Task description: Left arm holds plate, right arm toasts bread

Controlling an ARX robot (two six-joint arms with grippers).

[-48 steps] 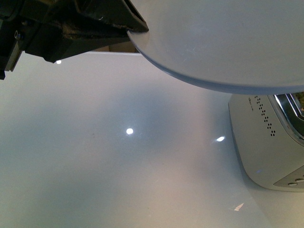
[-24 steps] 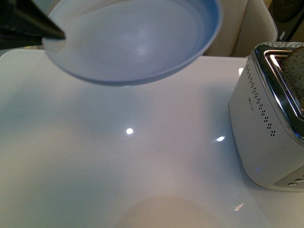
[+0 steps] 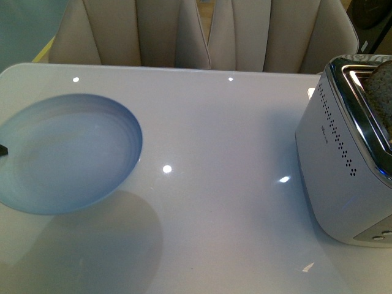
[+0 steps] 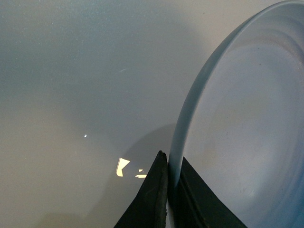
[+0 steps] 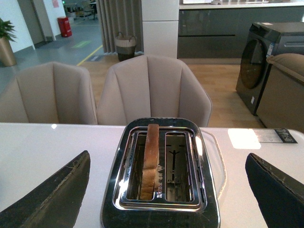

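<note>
One plate (image 3: 67, 153), left side of table (image 3: 233, 122). One toaster (image 3: 343, 177), right side. Two toaster slots (image 5: 178, 166). One bread slice (image 5: 151, 161), standing in one slot. Two beige chairs (image 5: 152, 90), far side of table. Far background: one washing machine (image 5: 266, 61), one woven basket (image 5: 126, 46), one potted plant (image 5: 7, 45).

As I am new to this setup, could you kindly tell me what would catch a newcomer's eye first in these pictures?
The pale blue plate stands out at the left of the white table, its rim pinched by the left gripper and its shadow falling on the tabletop. At the right stands a chrome-topped toaster with one slice of bread upright in one slot, the other slot empty. The right gripper is held open, facing it.
</note>
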